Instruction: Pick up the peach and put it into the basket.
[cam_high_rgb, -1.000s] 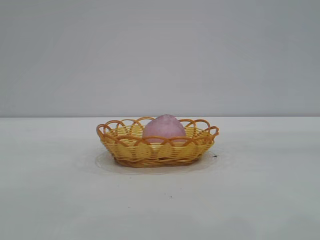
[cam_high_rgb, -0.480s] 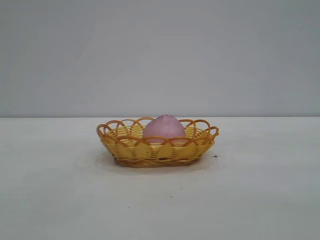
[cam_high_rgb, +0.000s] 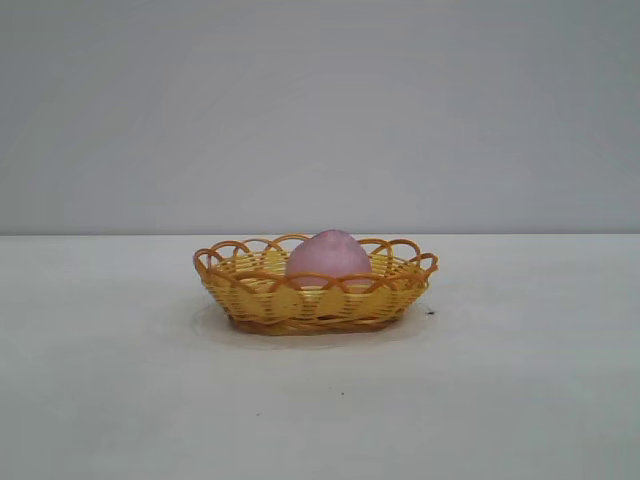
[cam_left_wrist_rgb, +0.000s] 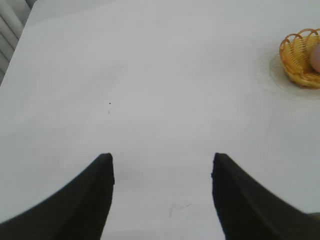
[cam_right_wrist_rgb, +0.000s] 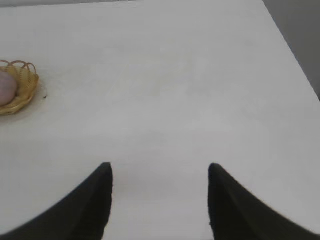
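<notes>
Left fingers (cam_left_wrist_rgb: 162, 167) apart, right fingers (cam_right_wrist_rgb: 160, 172) apart, peach (cam_high_rgb: 328, 257) in basket (cam_high_rgb: 250, 297)

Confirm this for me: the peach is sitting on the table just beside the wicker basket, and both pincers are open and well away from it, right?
Not quite. The exterior view shows the peach sitting inside the wicker basket, not beside it on the table. The rest holds: the left pincer and right pincer are open and well away.

a white table (cam_high_rgb: 120, 400) fills the lower half of the exterior frame, with a plain grey wall (cam_high_rgb: 320, 110) above it. a small dark speck (cam_high_rgb: 430, 312) sits on the table right of centre, and fainter specks dot the lower middle.
</notes>
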